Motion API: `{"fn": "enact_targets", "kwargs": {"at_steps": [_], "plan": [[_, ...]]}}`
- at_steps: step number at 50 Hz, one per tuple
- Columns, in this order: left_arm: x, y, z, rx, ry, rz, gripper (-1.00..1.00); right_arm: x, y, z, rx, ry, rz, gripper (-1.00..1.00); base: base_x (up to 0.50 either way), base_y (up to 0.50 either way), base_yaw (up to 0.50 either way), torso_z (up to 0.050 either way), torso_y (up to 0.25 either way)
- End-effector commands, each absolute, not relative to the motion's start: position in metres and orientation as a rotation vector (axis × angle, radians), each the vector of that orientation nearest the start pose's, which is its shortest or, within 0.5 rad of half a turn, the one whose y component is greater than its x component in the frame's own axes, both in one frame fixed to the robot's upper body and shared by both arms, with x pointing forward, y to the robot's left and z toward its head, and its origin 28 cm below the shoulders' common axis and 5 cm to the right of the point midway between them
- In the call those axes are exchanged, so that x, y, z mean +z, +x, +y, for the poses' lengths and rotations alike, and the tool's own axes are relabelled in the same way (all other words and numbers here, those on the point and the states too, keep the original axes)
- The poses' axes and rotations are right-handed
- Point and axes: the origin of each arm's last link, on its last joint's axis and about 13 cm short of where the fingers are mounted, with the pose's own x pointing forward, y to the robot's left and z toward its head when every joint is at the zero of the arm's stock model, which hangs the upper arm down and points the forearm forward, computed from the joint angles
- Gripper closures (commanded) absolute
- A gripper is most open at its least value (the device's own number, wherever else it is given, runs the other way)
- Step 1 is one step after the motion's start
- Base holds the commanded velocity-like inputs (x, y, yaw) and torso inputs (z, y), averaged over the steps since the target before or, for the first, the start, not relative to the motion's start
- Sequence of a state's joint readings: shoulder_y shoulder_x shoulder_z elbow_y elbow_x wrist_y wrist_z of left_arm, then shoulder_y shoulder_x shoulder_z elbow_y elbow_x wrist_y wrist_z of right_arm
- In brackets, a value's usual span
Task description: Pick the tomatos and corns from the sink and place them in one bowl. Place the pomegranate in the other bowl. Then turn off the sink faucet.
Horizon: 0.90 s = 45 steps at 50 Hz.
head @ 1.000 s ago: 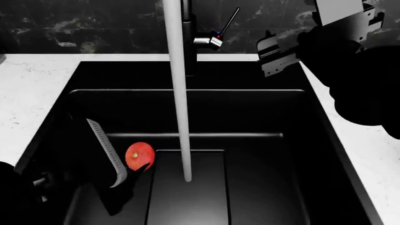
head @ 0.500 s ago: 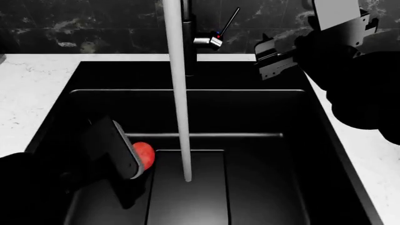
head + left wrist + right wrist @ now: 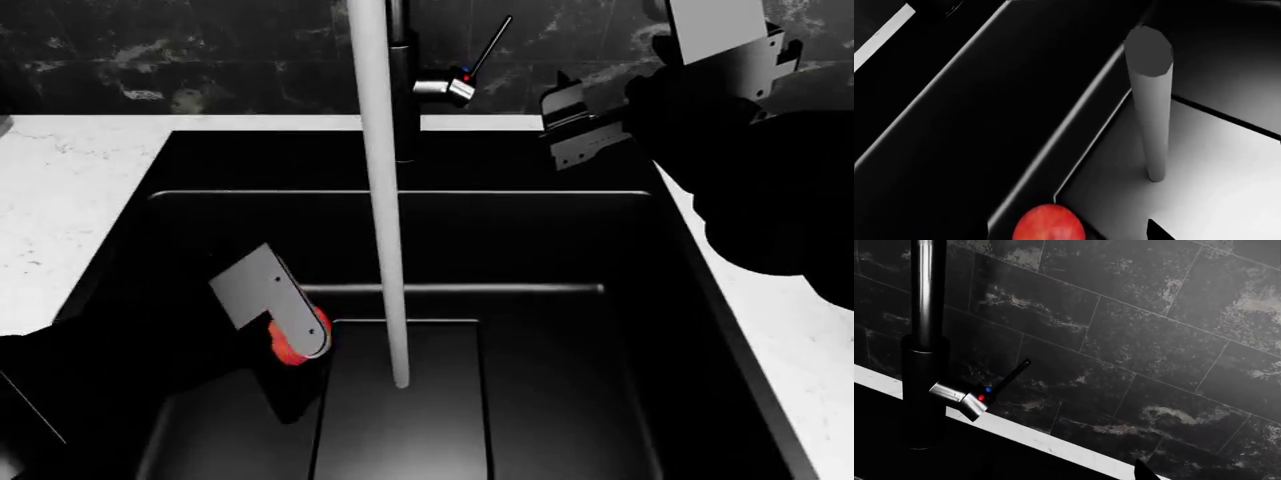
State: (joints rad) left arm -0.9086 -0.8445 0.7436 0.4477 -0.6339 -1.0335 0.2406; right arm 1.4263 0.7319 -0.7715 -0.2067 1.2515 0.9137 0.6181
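A red round fruit [image 3: 283,349] lies on the black sink's floor at the left, mostly hidden under my left gripper [image 3: 283,330]; I cannot tell whether it is a tomato or a pomegranate. In the left wrist view the fruit [image 3: 1049,225] sits between the spread fingers, and one dark fingertip [image 3: 1155,232] shows beside it. The left gripper is open. The faucet handle [image 3: 462,84] stands tilted up at the back. My right gripper [image 3: 627,95] hovers open just right of it, apart from it. The handle also shows in the right wrist view [image 3: 981,399]. No corn or bowls are in view.
A white water stream [image 3: 388,250] falls from the faucet to the sink floor, right of the fruit; it also shows in the left wrist view [image 3: 1152,125]. The sink [image 3: 400,165] has a stepped ledge. White marble counter [image 3: 67,200] flanks it, with dark tiled wall behind.
My left gripper has turned and moved forward over the red fruit, which now shows only in part around the finger. My right gripper has edged slightly left toward the faucet handle.
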Motion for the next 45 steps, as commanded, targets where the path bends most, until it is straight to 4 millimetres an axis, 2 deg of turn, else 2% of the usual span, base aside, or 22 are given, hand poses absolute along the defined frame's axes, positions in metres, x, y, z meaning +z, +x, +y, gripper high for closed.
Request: {"fn": "enact_targets", "kwargs": {"at_steps": [1, 20, 45], "plan": [[0.192, 0.273, 0.272, -0.661, 0.686, 0.414, -1.00, 0.316, 0.289, -0.129, 0.138, -0.308, -0.039, -1.00, 0.00, 0.00, 0.00, 0.000, 0.000], [0.174, 0.284, 0.270, -0.656, 0.702, 0.463, -1.00, 0.314, 0.287, -0.127, 0.156, -0.304, -0.046, -1.00, 0.00, 0.00, 0.00, 0.000, 0.000], [0.167, 0.297, 0.263, -0.607, 0.757, 0.493, -1.00, 0.313, 0.282, -0.129, 0.164, -0.291, -0.053, -1.00, 0.00, 0.00, 0.00, 0.000, 0.000]]}}
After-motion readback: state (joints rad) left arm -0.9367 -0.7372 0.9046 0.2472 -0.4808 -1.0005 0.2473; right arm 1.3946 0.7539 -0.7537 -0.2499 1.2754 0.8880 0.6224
